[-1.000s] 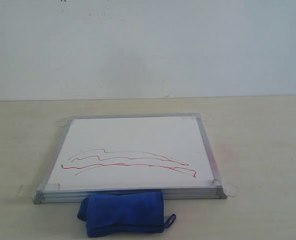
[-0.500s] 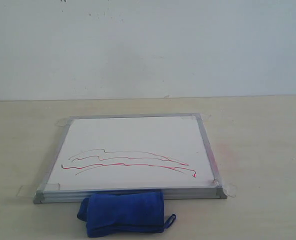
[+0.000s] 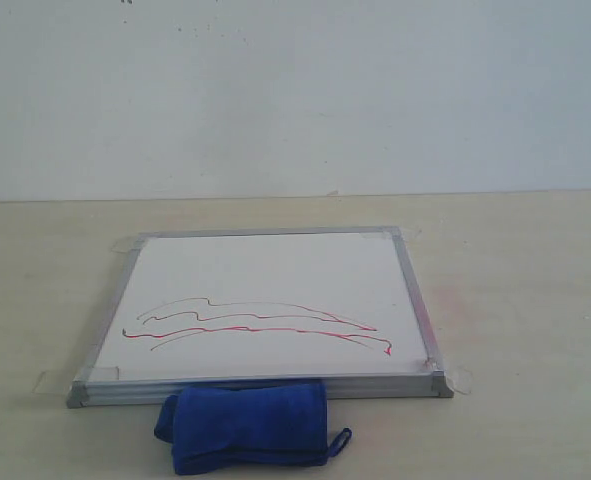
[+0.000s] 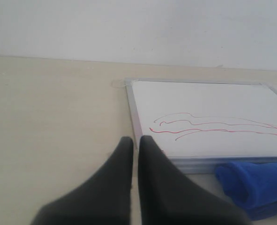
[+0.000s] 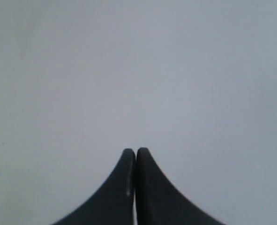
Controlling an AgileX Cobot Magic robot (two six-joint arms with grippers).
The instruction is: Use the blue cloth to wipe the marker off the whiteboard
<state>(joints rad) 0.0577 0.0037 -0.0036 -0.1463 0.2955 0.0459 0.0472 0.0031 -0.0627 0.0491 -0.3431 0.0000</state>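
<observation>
The whiteboard (image 3: 265, 275) lies flat on the table, silver-framed, with wavy red and grey-green marker lines (image 3: 255, 322) across its near half. The blue cloth (image 3: 245, 425) is bunched against the board's near edge, its loop (image 3: 341, 440) at the right. Neither arm shows in the exterior view. In the left wrist view my left gripper (image 4: 136, 140) is shut and empty, hovering off the board's left edge, with the whiteboard (image 4: 208, 101), the marker lines (image 4: 213, 125) and the blue cloth (image 4: 255, 187) beyond it. My right gripper (image 5: 135, 152) is shut, with only a blank grey-white wall behind it.
The light wooden table (image 3: 525, 300) reaches back to a pale wall (image 3: 295, 90). Clear tape tabs (image 3: 461, 379) hold the board's corners down.
</observation>
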